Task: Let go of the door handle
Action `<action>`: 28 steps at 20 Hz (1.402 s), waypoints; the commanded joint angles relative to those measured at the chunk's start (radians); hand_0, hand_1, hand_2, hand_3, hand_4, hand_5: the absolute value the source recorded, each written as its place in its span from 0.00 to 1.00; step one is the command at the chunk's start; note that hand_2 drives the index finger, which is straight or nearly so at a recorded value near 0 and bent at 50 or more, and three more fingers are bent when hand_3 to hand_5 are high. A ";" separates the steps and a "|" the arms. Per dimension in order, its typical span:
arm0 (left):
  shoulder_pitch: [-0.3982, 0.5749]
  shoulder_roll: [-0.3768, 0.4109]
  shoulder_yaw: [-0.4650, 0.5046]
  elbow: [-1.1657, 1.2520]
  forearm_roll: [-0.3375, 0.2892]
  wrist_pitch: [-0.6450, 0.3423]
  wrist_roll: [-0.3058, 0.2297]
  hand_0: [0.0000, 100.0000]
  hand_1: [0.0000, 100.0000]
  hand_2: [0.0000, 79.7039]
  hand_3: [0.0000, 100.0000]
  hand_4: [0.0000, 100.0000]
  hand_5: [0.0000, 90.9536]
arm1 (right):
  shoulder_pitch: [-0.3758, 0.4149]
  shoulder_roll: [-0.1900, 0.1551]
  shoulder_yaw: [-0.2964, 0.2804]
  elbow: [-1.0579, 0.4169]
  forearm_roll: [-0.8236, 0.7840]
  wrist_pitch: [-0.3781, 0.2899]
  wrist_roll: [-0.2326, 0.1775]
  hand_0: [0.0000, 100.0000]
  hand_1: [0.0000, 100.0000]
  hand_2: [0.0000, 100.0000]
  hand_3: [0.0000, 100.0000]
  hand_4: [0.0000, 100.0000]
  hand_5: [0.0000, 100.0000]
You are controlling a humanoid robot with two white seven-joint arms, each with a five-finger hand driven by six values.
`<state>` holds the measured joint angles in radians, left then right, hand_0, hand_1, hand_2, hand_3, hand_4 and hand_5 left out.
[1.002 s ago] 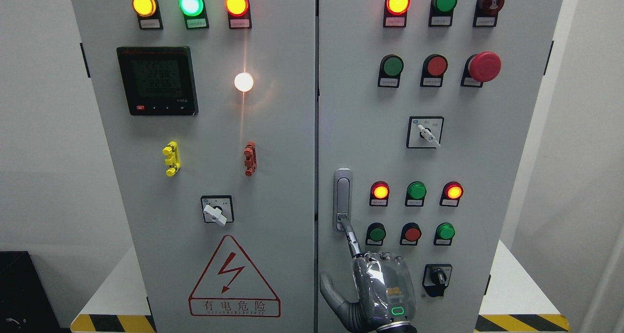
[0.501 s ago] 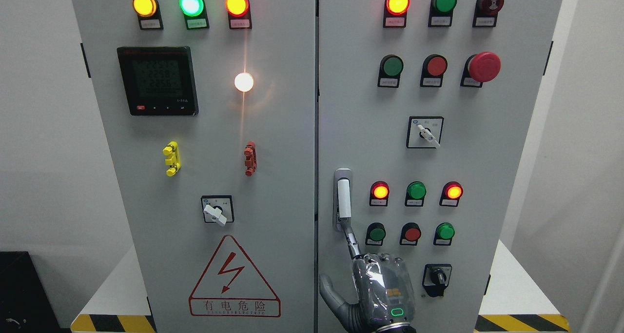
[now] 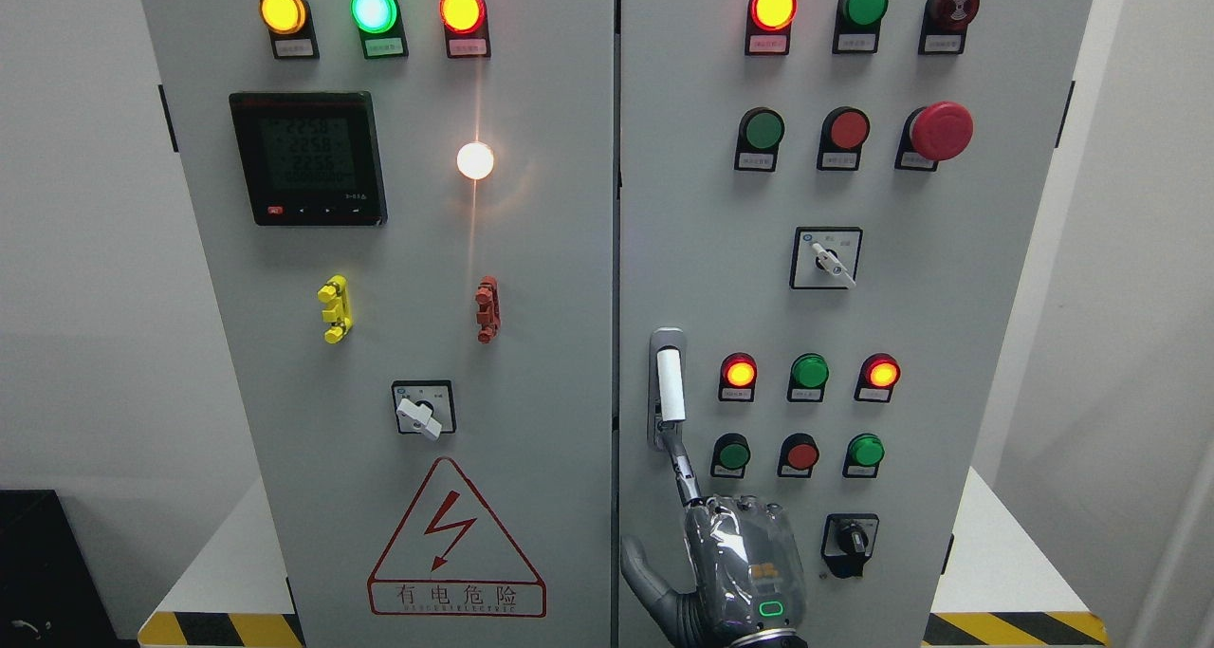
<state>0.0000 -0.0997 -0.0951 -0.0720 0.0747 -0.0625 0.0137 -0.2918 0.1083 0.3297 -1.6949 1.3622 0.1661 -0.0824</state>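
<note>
The door handle [image 3: 670, 387] sits in a grey oblong plate at the left edge of the cabinet's right door [image 3: 958, 344]. Its pale lever stands out of the recess, upright. My right hand [image 3: 743, 564] comes up from the bottom edge just below it. Its index finger [image 3: 685, 472] is stretched up and its tip touches the lower end of the handle plate. The other fingers are curled and the thumb [image 3: 637, 558] sticks out to the left. The hand grasps nothing. The left arm is out of view.
The right door carries lamps, push buttons, a red mushroom button [image 3: 941, 131] and rotary switches [image 3: 827, 259] close to the handle. The left door [image 3: 531, 392] has a meter [image 3: 308, 157] and a warning triangle [image 3: 455, 544]. Yellow-black floor stripes [image 3: 1015, 629] flank the cabinet.
The handle lever has sprung out of its recess: flush and grey one second ago, now pale and standing proud. My right hand has stayed almost still with its index finger at the handle's lower end.
</note>
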 commanded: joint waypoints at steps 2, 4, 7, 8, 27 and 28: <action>0.017 0.000 0.000 0.000 -0.001 0.000 0.000 0.12 0.56 0.00 0.00 0.00 0.00 | 0.000 0.002 -0.001 0.007 0.000 0.001 0.003 0.39 0.21 0.07 1.00 1.00 1.00; 0.017 0.000 0.000 0.000 0.000 0.000 0.000 0.12 0.56 0.00 0.00 0.00 0.00 | 0.002 0.002 -0.001 0.007 0.000 0.001 0.003 0.39 0.21 0.07 1.00 1.00 1.00; 0.017 0.000 0.000 0.000 0.000 0.000 0.000 0.12 0.56 0.00 0.00 0.00 0.00 | 0.000 0.002 -0.003 0.007 0.000 0.001 0.004 0.39 0.21 0.07 1.00 1.00 1.00; 0.017 0.000 0.000 0.000 0.000 0.000 0.000 0.12 0.56 0.00 0.00 0.00 0.00 | 0.000 0.002 -0.003 0.007 0.000 0.001 0.004 0.39 0.21 0.07 1.00 1.00 1.00; 0.017 0.000 0.000 0.000 0.000 0.000 0.000 0.12 0.56 0.00 0.00 0.00 0.00 | 0.006 0.002 -0.005 0.001 0.000 0.001 0.004 0.39 0.21 0.08 1.00 1.00 1.00; 0.017 0.000 0.000 0.000 -0.001 0.000 0.000 0.12 0.56 0.00 0.00 0.00 0.00 | 0.005 0.002 -0.005 0.001 0.000 0.001 0.004 0.39 0.21 0.09 1.00 1.00 1.00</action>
<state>0.0000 -0.0997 -0.0951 -0.0720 0.0750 -0.0624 0.0137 -0.2857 0.1103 0.3265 -1.6898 1.3621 0.1672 -0.0746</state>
